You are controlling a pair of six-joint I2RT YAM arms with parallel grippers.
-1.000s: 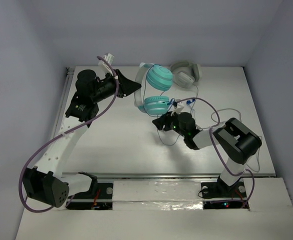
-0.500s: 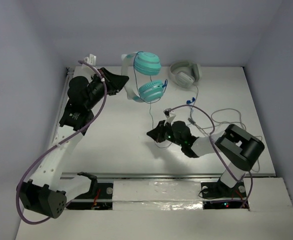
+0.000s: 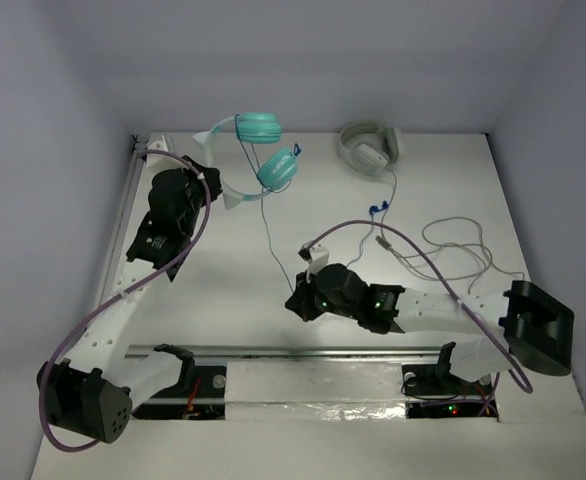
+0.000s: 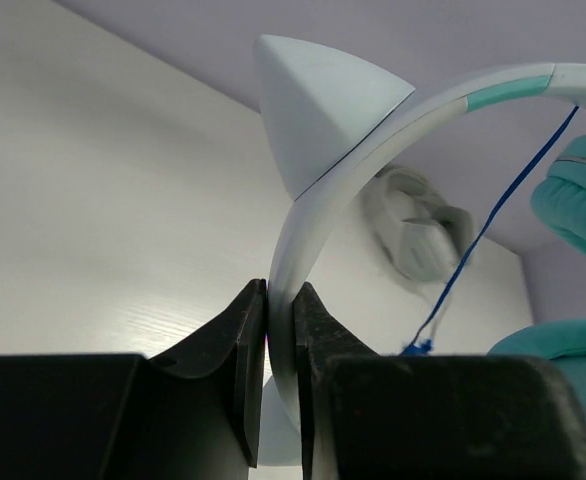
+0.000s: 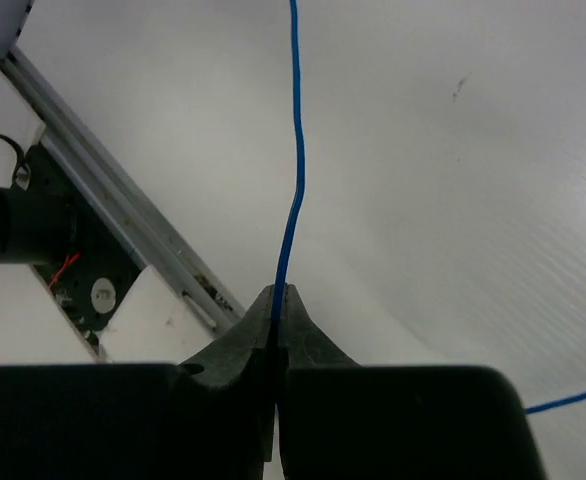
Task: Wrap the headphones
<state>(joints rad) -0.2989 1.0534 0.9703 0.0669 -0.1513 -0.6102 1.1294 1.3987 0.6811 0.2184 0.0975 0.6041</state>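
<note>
Headphones (image 3: 258, 128), one teal pair: left end effector (image 4: 279, 292) pinches headband (image 4: 373, 125), right end effector (image 5: 281, 293) cable (image 5: 295, 150).

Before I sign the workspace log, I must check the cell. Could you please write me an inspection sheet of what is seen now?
Surface: white table, no spill seen.
Job's things: teal headphones held up by the pale headband; blue cable runs nearly straight from an ear cup toward the near side.
Clutter: grey-white headphones at the far edge, their grey cable in loose loops.
Grippers: left gripper shut on the headband; right gripper shut on the blue cable.
Cables: purple arm cables loop along both arms.
Surroundings: plain pale walls; metal rail at the near edge.
</note>
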